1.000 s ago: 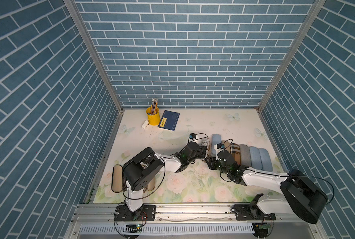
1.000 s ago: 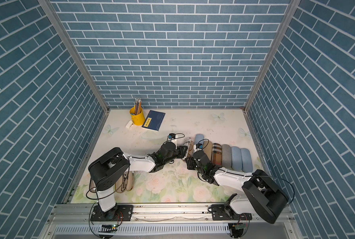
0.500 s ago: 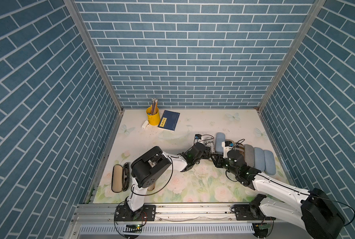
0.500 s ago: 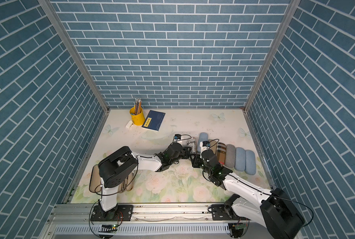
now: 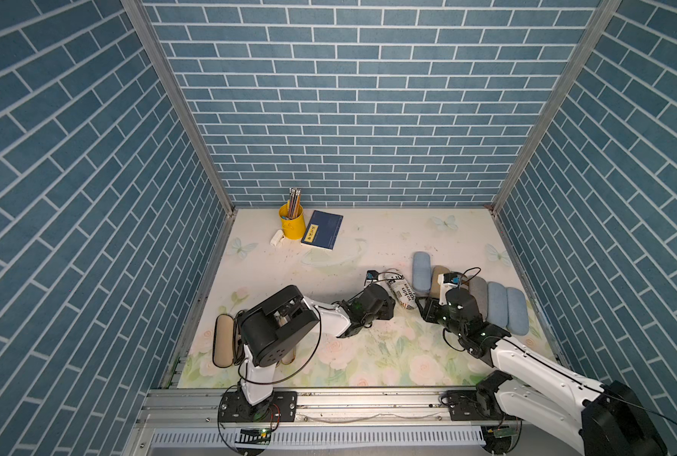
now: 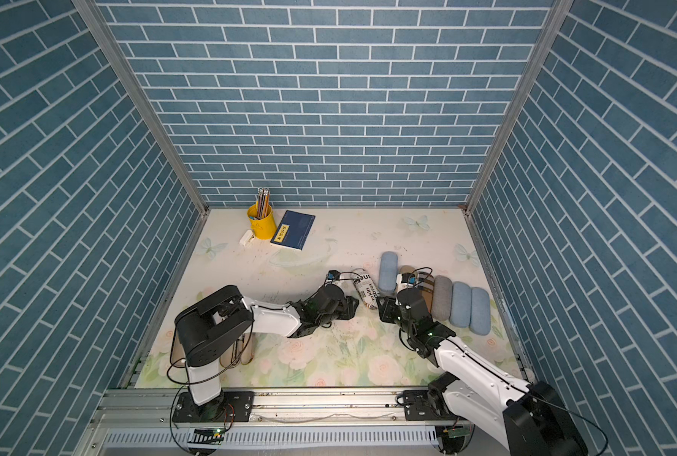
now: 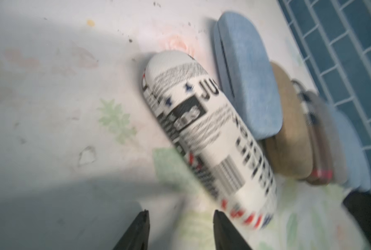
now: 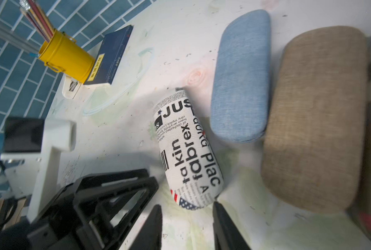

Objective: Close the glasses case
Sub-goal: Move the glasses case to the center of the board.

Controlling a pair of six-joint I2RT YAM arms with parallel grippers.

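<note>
The newsprint-patterned glasses case (image 5: 402, 294) is seen shut and laid on the floral surface (image 5: 329, 256), just beside a blue case (image 5: 421, 271) and between the 2 arms. The jaws of the left gripper (image 7: 181, 229) and of the right gripper (image 8: 186, 223) are held apart with nothing clamped, and one end of the glasses case is seen just ahead of each.

shut newsprint case (image 7: 208, 138) lies just past the parted left tool (image 7: 181, 214).
</note>
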